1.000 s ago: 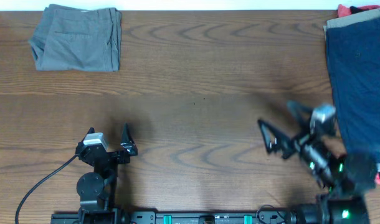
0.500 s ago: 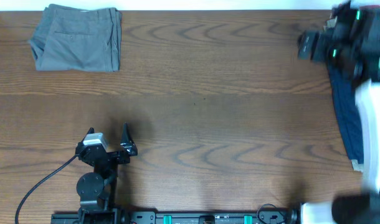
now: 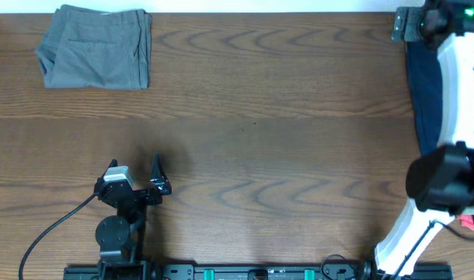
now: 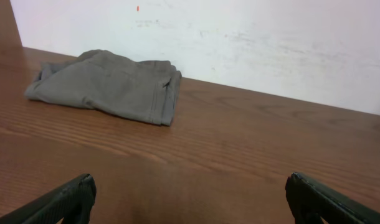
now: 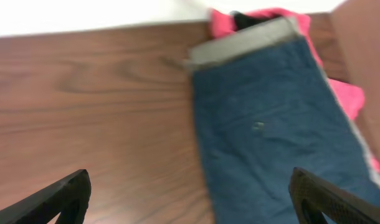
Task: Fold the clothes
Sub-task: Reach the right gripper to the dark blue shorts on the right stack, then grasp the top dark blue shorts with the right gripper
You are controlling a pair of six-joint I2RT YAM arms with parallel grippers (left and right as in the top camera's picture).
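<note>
Both sets of jaws are wide open and empty, and the right gripper [image 5: 189, 200] over the blue shorts [image 5: 265, 137] might grab the pink cloth [image 5: 347, 93] underneath too.

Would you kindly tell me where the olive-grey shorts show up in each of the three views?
Overhead: the olive-grey shorts lie at the top left, near the table's far edge.
Left wrist: upper left, in front of the white wall.
Right wrist: not in it.
Shared landmark: the table's far edge where it meets the white wall, visible in all three views.
</note>
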